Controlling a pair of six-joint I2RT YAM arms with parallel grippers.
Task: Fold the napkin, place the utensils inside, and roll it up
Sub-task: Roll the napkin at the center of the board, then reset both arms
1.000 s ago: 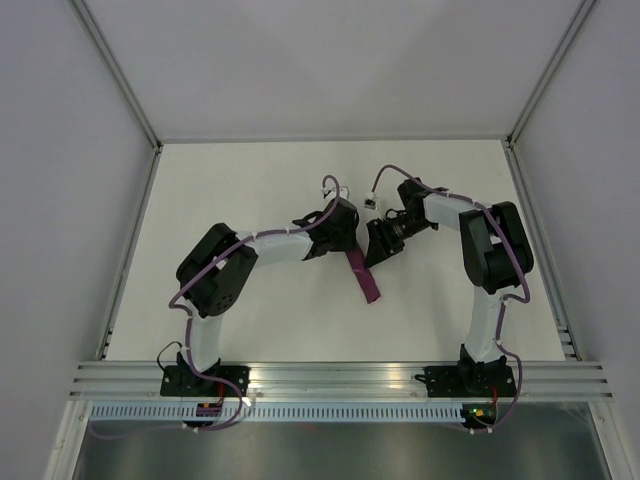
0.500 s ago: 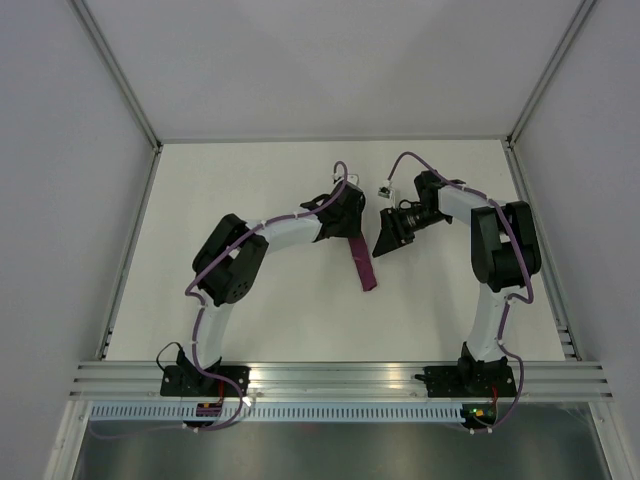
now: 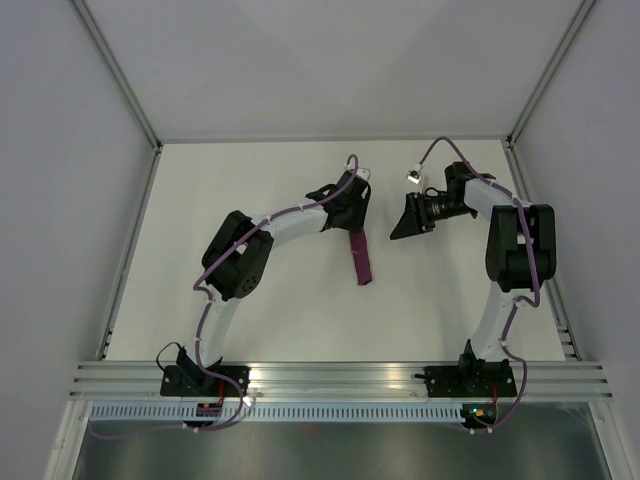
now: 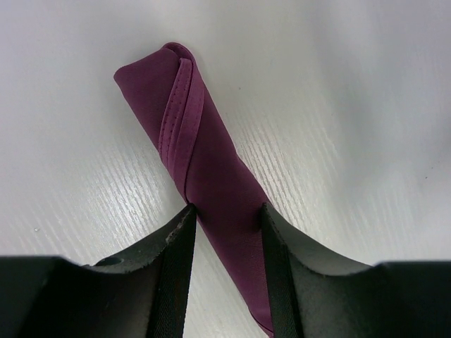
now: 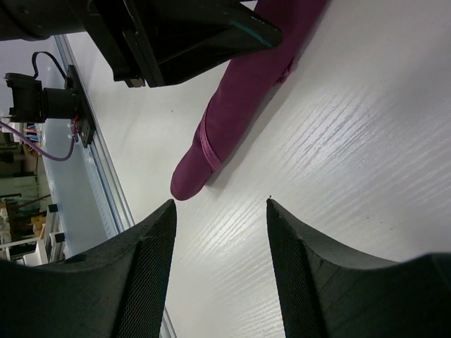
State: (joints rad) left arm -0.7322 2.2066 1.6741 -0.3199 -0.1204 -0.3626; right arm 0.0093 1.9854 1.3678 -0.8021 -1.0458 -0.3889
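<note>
The napkin (image 3: 360, 258) is a slim magenta-purple roll lying on the white table (image 3: 230, 180), near its middle. My left gripper (image 3: 352, 226) is at the roll's far end. In the left wrist view the napkin (image 4: 204, 155) runs slantwise between the jaws, and both fingertips of the left gripper (image 4: 227, 208) touch its sides. My right gripper (image 3: 398, 232) hangs open to the right of the roll, apart from it. The right wrist view shows bare table between the right gripper's (image 5: 220, 204) fingers, with the napkin (image 5: 239, 91) and the left gripper (image 5: 183, 35) beyond. The utensils are hidden.
An aluminium rail (image 3: 340, 380) carrying both arm bases runs along the near edge. Grey walls enclose the table on the left, right and back. A metal strip (image 3: 132, 250) borders the left side.
My left gripper has moved toward the far right, and the roll's far end came with it, so the roll lies straighter. My right gripper has pulled away to the right.
</note>
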